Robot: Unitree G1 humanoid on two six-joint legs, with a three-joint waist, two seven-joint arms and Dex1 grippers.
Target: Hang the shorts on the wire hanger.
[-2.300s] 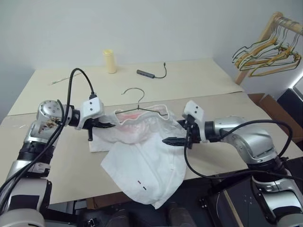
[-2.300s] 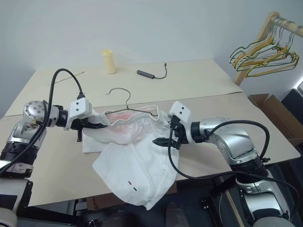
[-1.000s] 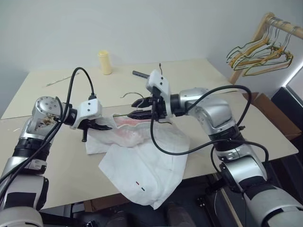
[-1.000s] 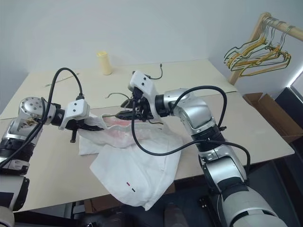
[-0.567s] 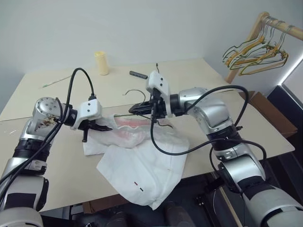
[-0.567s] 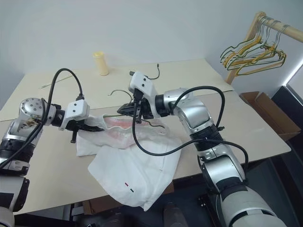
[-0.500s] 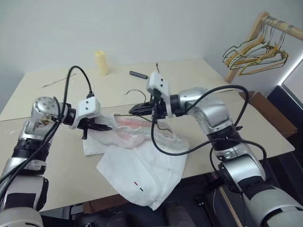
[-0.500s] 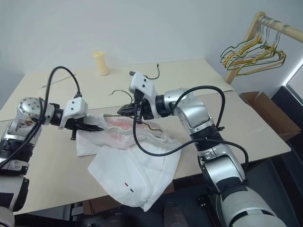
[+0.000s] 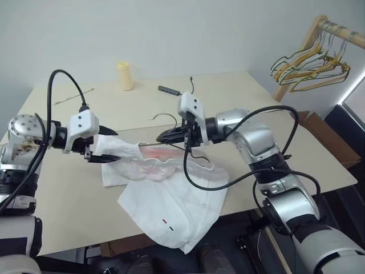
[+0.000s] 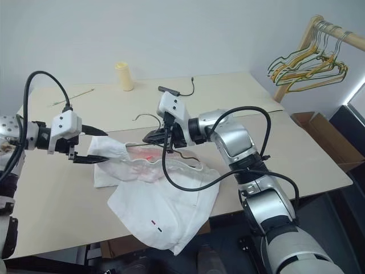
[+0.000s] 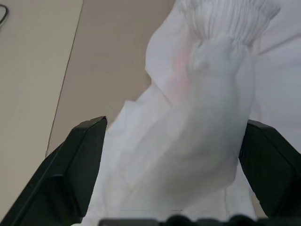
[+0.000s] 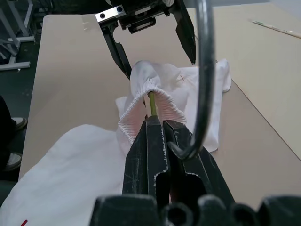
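Observation:
The white shorts (image 9: pixel 171 200) lie crumpled on the table, one leg hanging over the front edge. Their gathered waistband (image 12: pixel 146 92) is pulled over one end of the thin wire hanger (image 12: pixel 205 66). My right gripper (image 9: pixel 163 137) is shut on the hanger's wire just below its hook (image 9: pixel 162 117) and holds it a little above the table. My left gripper (image 9: pixel 111 145) stands wide open at the waistband's left end. In the left wrist view the fabric (image 11: pixel 197 108) lies between its spread fingers (image 11: pixel 77 160).
A yellow bottle (image 9: pixel 125 75), a dark adapter with a cable (image 9: pixel 171 90) and a thin stick (image 9: pixel 68 97) lie at the back of the table. A wooden rack with yellow-green hangers (image 9: pixel 311 60) stands at the far right, with a cardboard box (image 10: pixel 316 123) below it.
My left gripper has opened wide, let go of the waistband and drawn back to the left. My right gripper has shut on the hanger wire and stayed put.

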